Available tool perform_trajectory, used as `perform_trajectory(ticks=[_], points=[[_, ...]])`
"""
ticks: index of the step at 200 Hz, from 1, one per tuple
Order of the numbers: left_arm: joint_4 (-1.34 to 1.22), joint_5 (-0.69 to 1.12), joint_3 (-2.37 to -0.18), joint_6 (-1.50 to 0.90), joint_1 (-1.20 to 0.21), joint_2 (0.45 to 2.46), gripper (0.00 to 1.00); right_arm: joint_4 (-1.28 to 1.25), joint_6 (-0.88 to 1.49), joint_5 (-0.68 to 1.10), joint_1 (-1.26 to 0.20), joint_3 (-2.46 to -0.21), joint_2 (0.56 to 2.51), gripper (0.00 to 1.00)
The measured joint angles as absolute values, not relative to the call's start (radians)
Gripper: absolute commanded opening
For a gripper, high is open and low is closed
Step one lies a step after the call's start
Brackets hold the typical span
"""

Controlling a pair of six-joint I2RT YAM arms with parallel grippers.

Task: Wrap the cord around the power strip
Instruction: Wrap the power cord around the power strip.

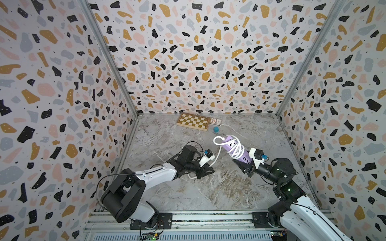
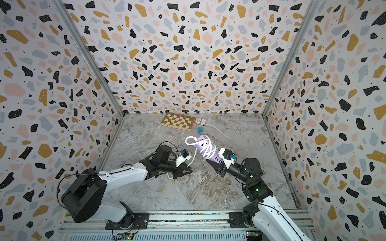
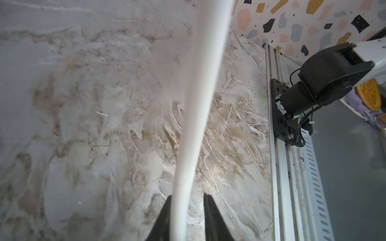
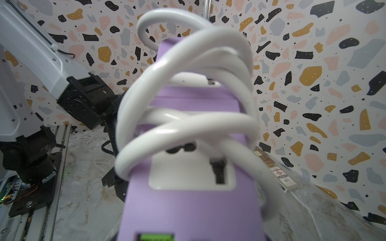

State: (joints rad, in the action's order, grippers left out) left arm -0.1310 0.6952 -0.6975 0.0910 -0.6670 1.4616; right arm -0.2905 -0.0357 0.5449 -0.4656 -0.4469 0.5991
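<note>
One lilac power strip (image 1: 228, 143), held aslant above the table (image 1: 208, 194), carries one white cord (image 1: 237, 150) in at least three turns. The right gripper (image 1: 244, 167) clamps its USB end. The left gripper (image 3: 187, 198) straddles the cord's free run, with a gap showing beside one finger. At the rear lie one chessboard (image 1: 193, 121), one card pack (image 1: 215, 121) and one teal cube (image 1: 216, 129).

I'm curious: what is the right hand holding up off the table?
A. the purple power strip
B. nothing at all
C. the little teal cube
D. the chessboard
A: the right hand is clamped on the USB end of the power strip, which is raised off the table with the cord looped around it.
</note>
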Motion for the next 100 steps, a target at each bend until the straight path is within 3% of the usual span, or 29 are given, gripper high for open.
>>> perform_trajectory(ticks=[33,100], points=[[-0.06,0.686,-0.725,0.123,-0.705,1.457,0.04,-0.271,0.001,0.476,-0.441,-0.454,0.597,0.0],[0.407,0.599,-1.046,0.346,-0.949,1.46,0.0,-0.219,0.111,0.422,-0.281,-0.448,0.609,0.0]])
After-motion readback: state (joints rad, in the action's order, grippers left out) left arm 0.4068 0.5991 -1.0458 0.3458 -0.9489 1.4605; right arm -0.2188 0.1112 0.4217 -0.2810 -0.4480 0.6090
